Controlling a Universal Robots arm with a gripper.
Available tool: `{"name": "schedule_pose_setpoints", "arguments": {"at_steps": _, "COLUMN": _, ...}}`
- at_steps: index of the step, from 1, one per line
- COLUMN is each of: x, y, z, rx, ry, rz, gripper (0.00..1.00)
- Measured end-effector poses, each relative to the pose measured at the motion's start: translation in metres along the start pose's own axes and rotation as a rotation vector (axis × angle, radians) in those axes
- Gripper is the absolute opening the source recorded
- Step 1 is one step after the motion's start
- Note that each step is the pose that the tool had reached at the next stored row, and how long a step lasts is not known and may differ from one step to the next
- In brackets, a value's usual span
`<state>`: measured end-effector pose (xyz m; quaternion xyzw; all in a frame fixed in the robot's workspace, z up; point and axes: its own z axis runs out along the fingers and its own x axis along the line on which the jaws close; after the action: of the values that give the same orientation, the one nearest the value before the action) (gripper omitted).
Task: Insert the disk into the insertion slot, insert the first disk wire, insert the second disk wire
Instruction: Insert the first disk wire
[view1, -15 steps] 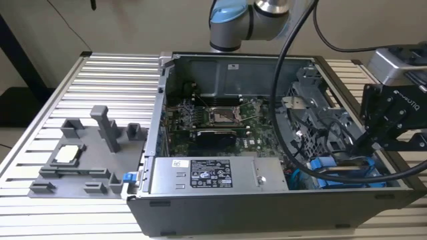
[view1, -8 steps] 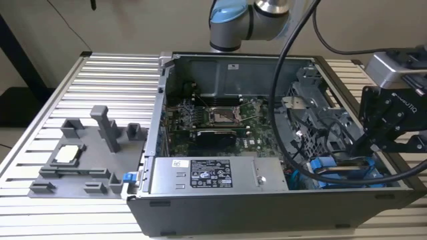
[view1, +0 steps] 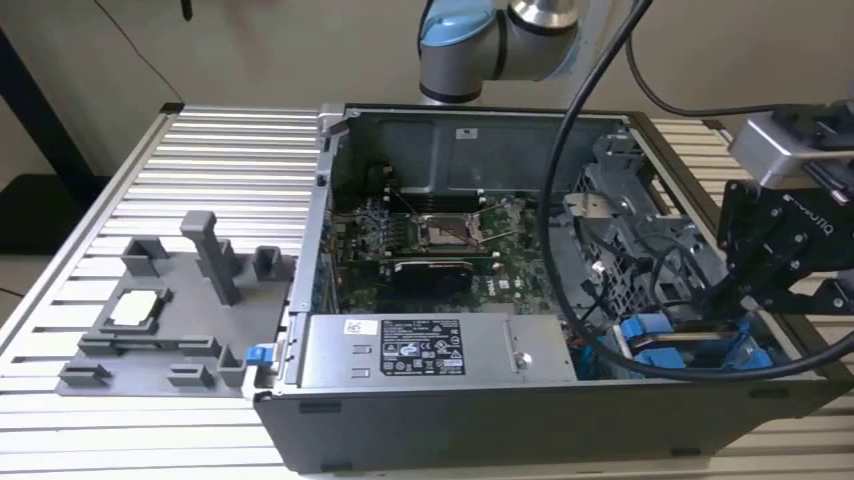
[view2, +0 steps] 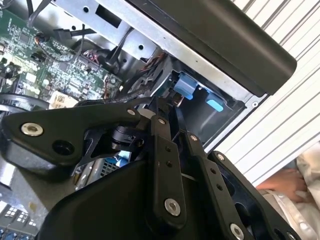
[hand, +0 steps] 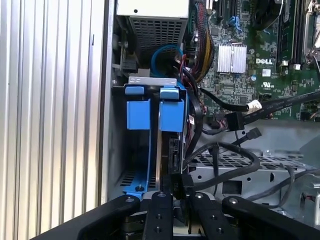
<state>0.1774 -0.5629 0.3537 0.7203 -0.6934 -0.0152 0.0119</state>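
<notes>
The gripper (view1: 731, 300) is seen at the right edge of the exterior view, lowered into the lower right corner of the open case (view1: 534, 425). That corner is taken up by the grey drive cage (view1: 627, 250).

In the first wrist view the disk (hand: 172, 114) is seated in the slot (hand: 167, 81) of that cage. Its blue front is level with the second blue carrier (hand: 137, 114) just beside it, and the disk's edge with its socket strip is turned toward the gripper (hand: 176, 189).

The jaws are drawn nearly together, and a small black plug (hand: 179, 183) appears to be pinched between the fingertips. The plug is held just short of, or touching, the near end of the disk; which of the two cannot be told. A black wire (hand: 235, 150) is looped from the plug across the perforated cage floor.

In the second wrist view the two fingers (view2: 161, 150) are shown close and almost parallel, aimed at the two blue carrier fronts (view2: 186, 85) inside the cage.

In the middle of the exterior view lie the motherboard (view1: 427, 250) and, below it, the power supply (view1: 427, 350). Thick black cables (view1: 587, 200) are hung from the arm (view1: 494, 40) across the case. A grey fixture (view1: 147, 330) is set on the slatted table (view1: 227, 140) at the left. A person's hand (view2: 282, 181) is rested on the table beyond the case wall.
</notes>
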Motion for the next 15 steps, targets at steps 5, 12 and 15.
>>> {"name": "schedule_pose_setpoints", "arguments": {"at_steps": 5, "x": 0.0, "y": -0.0001, "z": 0.0008, "rx": 0.0038, "ry": -0.0102, "rz": 0.0, "gripper": 0.19}}
{"name": "schedule_pose_setpoints", "arguments": {"at_steps": 12, "x": 0.0001, "y": -0.0001, "z": 0.0021, "rx": 0.0101, "ry": -0.0136, "rz": 0.001, "gripper": 0.19}}
{"name": "schedule_pose_setpoints", "arguments": {"at_steps": 15, "x": 0.0001, "y": -0.0001, "z": 0.0026, "rx": 0.0102, "ry": -0.0137, "rz": 0.002, "gripper": 0.19}}
